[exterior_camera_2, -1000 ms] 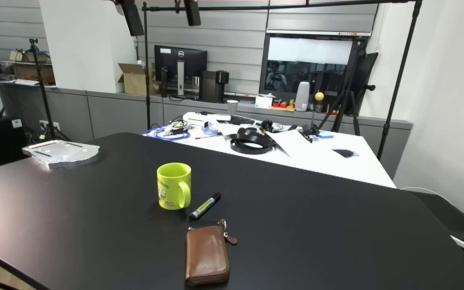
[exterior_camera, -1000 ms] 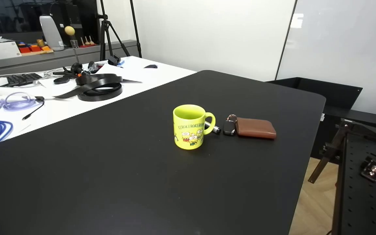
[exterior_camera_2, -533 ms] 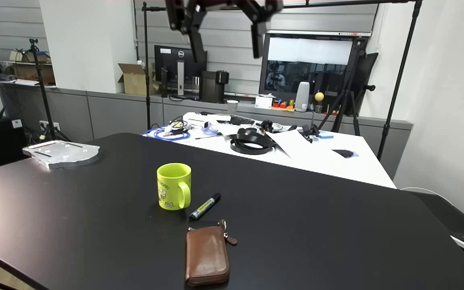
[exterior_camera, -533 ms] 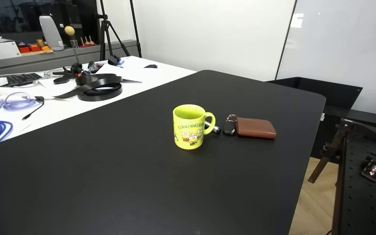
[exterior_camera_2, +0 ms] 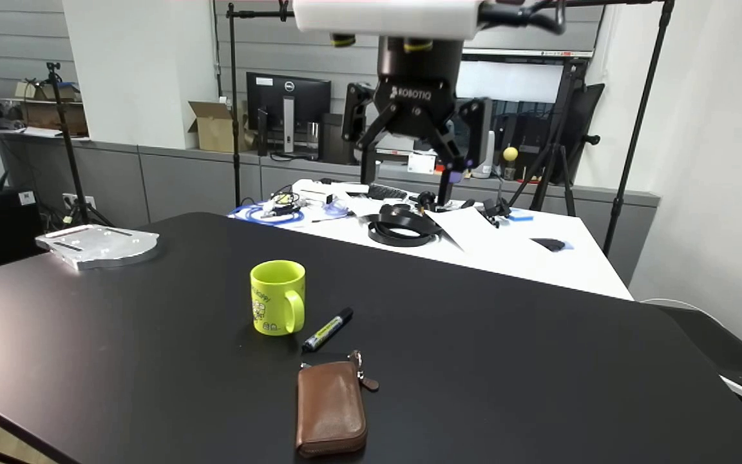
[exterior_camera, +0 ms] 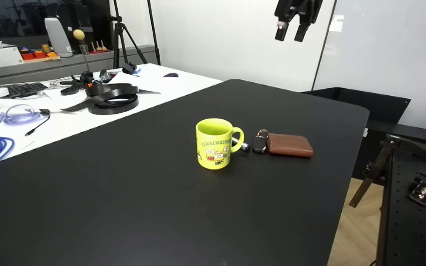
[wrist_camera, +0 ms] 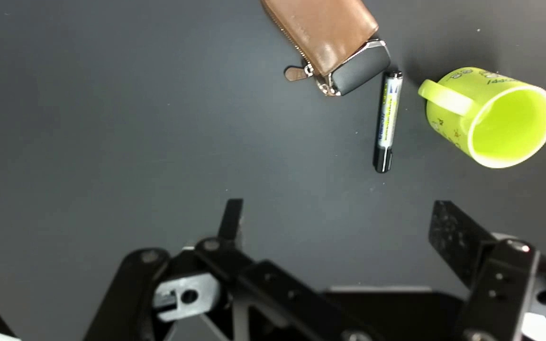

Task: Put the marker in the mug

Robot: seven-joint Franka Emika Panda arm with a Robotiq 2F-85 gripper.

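In an exterior view, a tripod (exterior_camera: 116, 44) stands at upper left and a perforated black panel (exterior_camera: 412, 221) lies at lower right in what appears to be a lab around me, its white desk (exterior_camera: 194, 82) strewn with a keyboard (exterior_camera: 26, 89) and blue cable (exterior_camera: 9, 143).

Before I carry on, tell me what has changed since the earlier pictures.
The open Robotiq hand has come lower and rightward in an exterior view, and now shows in both exterior views. Nothing was gripped or released. The yellow-green cartoon mug, black-capped marker and brown zipped wallet stayed put.
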